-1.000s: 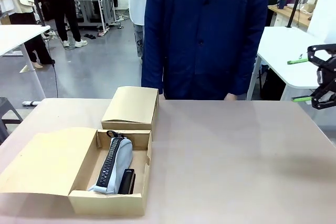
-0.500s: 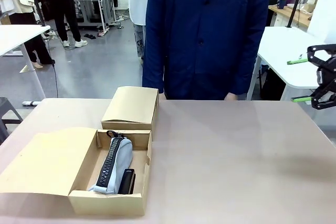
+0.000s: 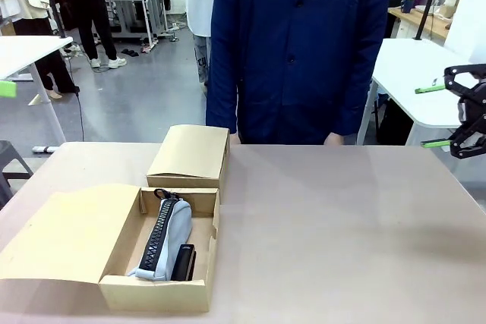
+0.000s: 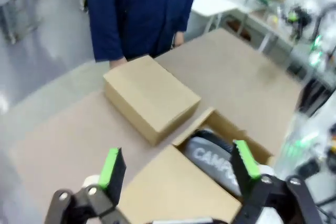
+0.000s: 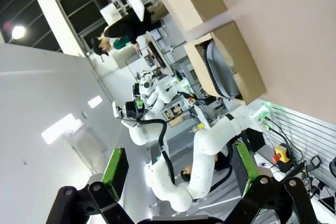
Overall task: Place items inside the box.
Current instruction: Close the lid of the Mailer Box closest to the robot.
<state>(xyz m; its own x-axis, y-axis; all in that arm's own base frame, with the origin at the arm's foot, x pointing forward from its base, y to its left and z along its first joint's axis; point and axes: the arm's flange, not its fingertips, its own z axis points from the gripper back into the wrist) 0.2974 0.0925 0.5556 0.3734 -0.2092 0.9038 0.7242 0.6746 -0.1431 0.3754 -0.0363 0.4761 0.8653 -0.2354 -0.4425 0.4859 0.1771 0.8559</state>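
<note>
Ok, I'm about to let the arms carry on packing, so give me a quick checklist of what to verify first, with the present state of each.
1. Box open, lid flap folded out to its side: ok.
2. Grey pencil case lying inside the box: ok.
3. Black stapler inside, beside the case: ok.
4. Right gripper jaws apart and holding nothing, raised at the table's right edge: ok.
5. Left gripper jaws apart and holding nothing, raised at the table's left edge: ok.
6. Navy pouch and yellow tool ready to pick: cannot tell, neither is seen on the table.
</note>
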